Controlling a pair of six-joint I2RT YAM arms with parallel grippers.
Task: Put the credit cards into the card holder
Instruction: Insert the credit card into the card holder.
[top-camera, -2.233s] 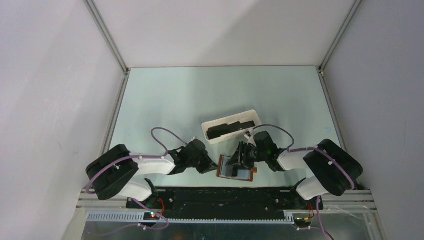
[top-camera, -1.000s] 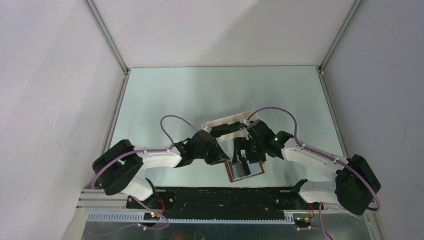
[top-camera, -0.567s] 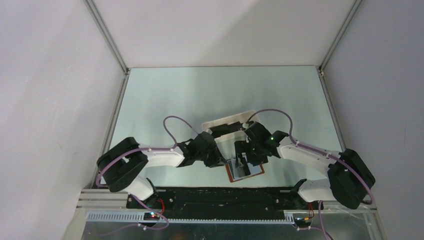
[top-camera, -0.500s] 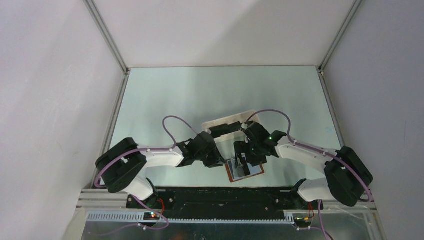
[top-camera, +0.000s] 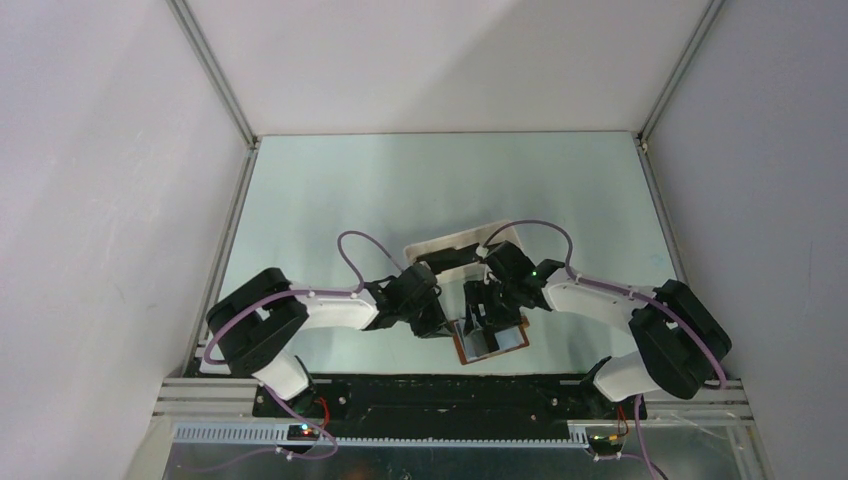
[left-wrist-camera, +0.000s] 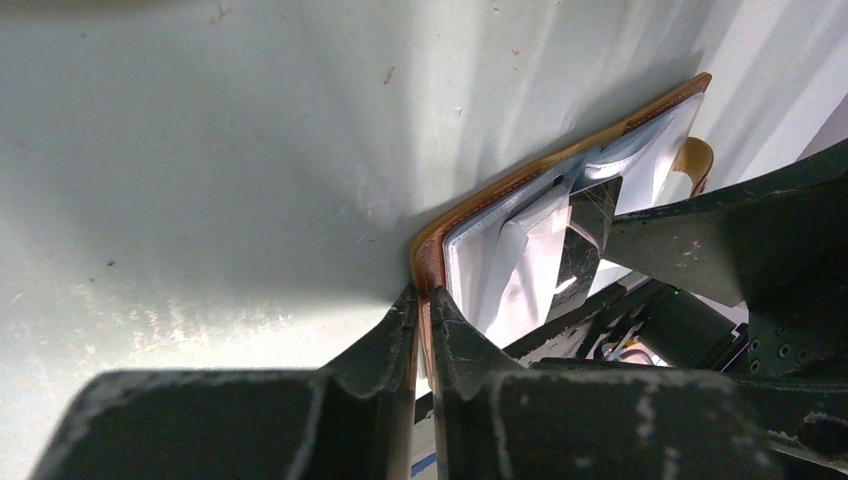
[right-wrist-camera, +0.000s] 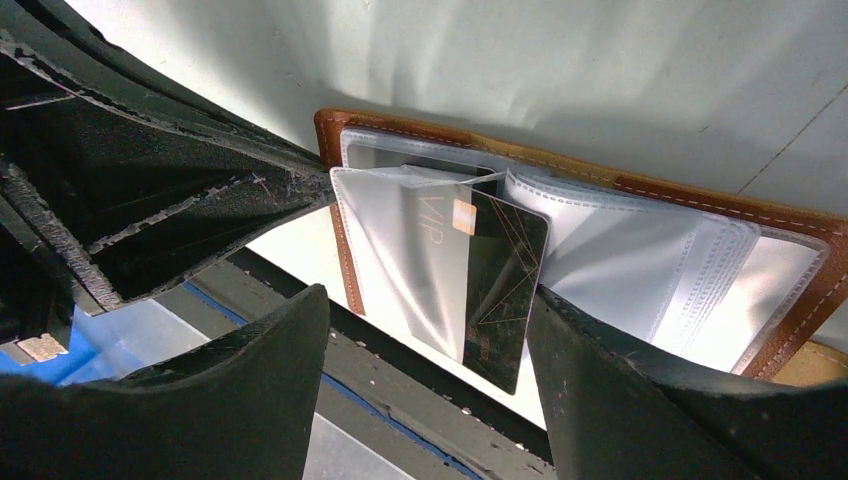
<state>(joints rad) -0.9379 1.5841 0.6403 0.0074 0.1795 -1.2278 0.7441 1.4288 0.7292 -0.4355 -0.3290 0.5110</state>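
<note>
The brown card holder lies open near the table's front edge, pale sleeves up. My left gripper is shut on its left brown rim; the left wrist view shows both fingertips pinching that rim of the card holder. My right gripper hangs open over the holder. In the right wrist view a dark credit card sits partly inside a clear sleeve of the card holder, between the jaws of my right gripper. The right finger touches the card's edge; the left finger stands apart.
A white oblong tray with dark cards in it stands just behind both grippers, partly hidden by the wrists. The black base rail runs directly in front of the card holder.
My left gripper has stayed closed on the card holder's rim and its arm has shifted slightly right. The right jaws have widened around the card. The card holder has shifted right and turned.
</note>
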